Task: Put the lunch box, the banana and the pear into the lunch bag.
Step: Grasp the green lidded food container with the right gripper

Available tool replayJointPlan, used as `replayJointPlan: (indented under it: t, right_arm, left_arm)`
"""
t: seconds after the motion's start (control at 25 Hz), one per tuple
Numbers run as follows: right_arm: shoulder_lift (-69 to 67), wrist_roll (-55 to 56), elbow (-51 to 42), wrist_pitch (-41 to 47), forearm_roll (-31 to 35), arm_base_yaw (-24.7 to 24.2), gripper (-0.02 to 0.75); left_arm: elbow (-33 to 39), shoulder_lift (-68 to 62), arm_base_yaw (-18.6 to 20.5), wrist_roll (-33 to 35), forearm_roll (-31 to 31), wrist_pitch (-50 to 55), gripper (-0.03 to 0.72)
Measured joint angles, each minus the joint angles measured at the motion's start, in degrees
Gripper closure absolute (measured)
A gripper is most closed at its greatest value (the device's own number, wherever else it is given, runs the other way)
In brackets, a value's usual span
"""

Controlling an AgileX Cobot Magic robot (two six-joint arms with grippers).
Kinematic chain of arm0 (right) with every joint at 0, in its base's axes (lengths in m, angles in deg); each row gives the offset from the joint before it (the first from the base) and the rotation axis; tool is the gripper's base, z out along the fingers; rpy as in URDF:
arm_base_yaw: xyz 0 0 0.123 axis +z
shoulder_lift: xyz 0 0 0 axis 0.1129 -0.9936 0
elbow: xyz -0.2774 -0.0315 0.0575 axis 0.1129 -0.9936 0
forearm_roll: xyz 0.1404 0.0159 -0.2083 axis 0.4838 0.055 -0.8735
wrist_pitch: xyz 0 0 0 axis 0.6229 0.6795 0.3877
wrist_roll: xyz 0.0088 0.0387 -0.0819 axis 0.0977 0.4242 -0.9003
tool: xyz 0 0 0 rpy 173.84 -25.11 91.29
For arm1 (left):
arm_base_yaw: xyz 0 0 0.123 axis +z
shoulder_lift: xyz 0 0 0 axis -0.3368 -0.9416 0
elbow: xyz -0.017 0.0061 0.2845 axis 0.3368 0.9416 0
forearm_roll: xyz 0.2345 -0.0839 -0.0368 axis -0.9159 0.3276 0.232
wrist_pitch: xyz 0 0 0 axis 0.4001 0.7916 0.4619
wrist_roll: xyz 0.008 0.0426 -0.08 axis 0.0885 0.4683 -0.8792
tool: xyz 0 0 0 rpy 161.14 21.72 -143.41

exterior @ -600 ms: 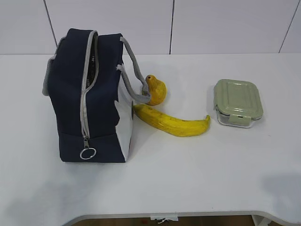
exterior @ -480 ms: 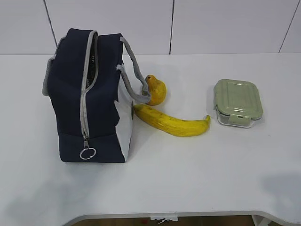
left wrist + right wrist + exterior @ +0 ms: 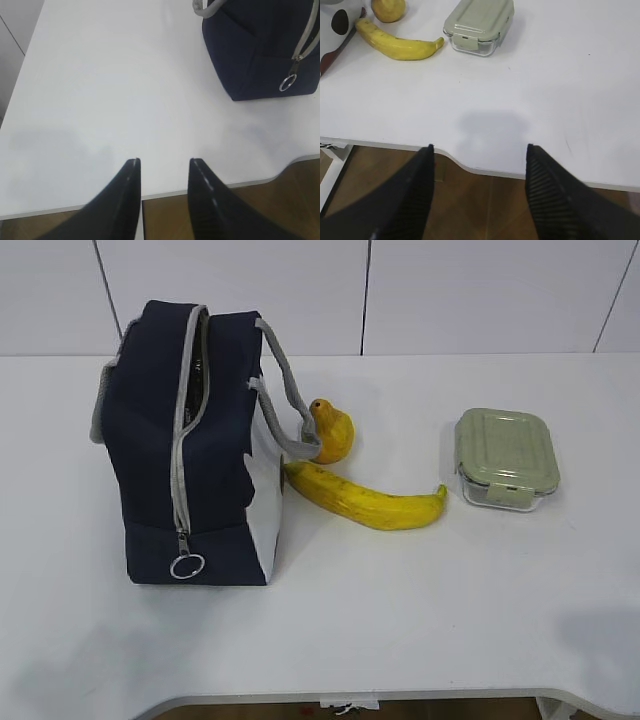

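The navy lunch bag (image 3: 190,450) stands at the table's left, its grey zipper run down to the round pull ring (image 3: 186,566). The orange-yellow pear (image 3: 331,430) lies just right of the bag, the banana (image 3: 365,499) in front of it, the green-lidded lunch box (image 3: 505,456) further right. Neither gripper shows in the exterior view. My left gripper (image 3: 164,161) is open and empty over the table's front edge, left of the bag (image 3: 265,50). My right gripper (image 3: 479,146) is open and empty at the front edge, with the lunch box (image 3: 479,24), banana (image 3: 400,45) and pear (image 3: 387,8) ahead.
The white table (image 3: 420,610) has a curved front edge with brown floor (image 3: 485,210) below. A white panelled wall (image 3: 450,290) runs behind the table. The bag's grey webbing handles (image 3: 283,390) hang toward the pear.
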Motion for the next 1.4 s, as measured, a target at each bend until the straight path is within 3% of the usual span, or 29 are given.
replayJointPlan:
  t: [0.48, 1.04, 1.4]
  right_arm:
    - [-11.9, 0.0, 1.6, -5.4, 0.0, 0.0, 0.284]
    - [-46.8, 1.7, 7.6, -15.4, 5.6, 0.0, 0.284]
    - [-70.2, 2.4, 19.3, -19.3, 8.3, -1.4, 0.284]
  left_arm:
    - [0.0, 0.0, 0.0, 0.0, 0.0, 0.0, 0.449]
    - [0.0, 0.0, 0.0, 0.0, 0.0, 0.0, 0.448]
    - [0.0, 0.0, 0.0, 0.0, 0.0, 0.0, 0.448]
